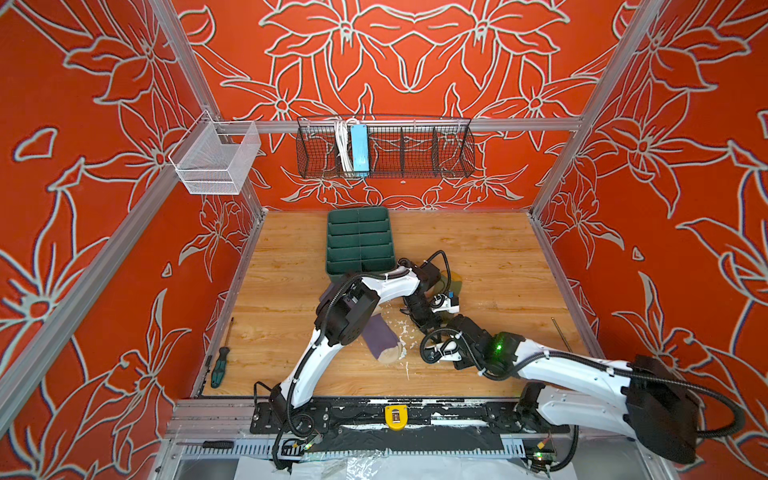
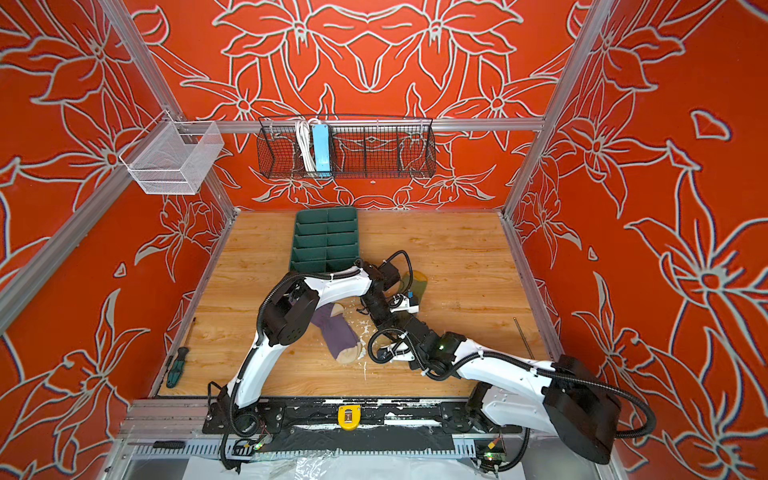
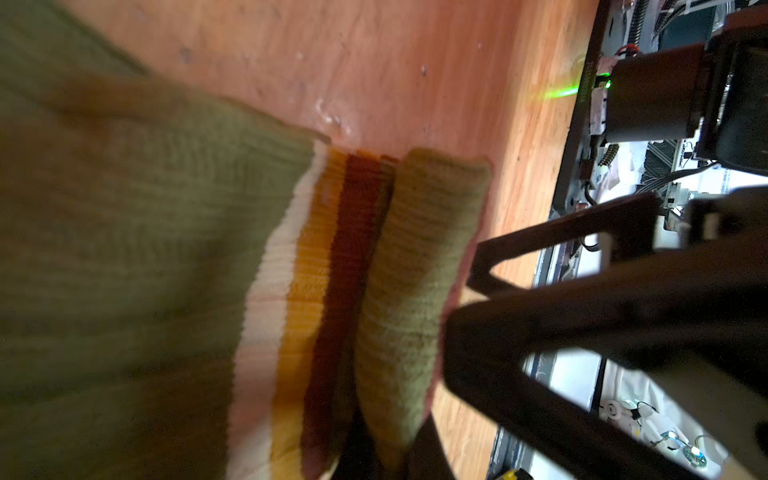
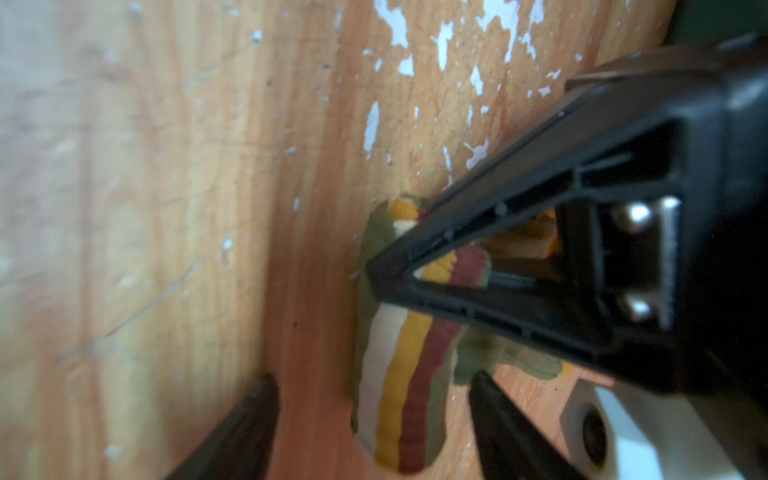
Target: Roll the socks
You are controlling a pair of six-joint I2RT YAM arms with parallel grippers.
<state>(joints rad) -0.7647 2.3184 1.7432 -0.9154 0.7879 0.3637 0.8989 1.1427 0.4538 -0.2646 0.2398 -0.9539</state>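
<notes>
Green divided tray (image 1: 360,234) far-centre on the surface (image 1: 478,249); screwdriver (image 1: 219,365) near left; perhaps a thin rod (image 1: 561,334) at right. Black wire basket (image 1: 415,156) on the far wall holds a blue power strip (image 1: 359,151); white mesh basket (image 1: 216,162) left.

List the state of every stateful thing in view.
olive-green sock: cuff end rolled, rest lying flat.
purple sock: flat, unrolled.
left gripper: shut on the olive-green sock's roll.
right gripper: open, straddling the roll.
green tray: empty.

Table (image 1: 498,257) holds purple sock (image 1: 382,338), olive sock (image 1: 457,286), tray (image 1: 359,237), screwdriver (image 1: 219,368)
</notes>
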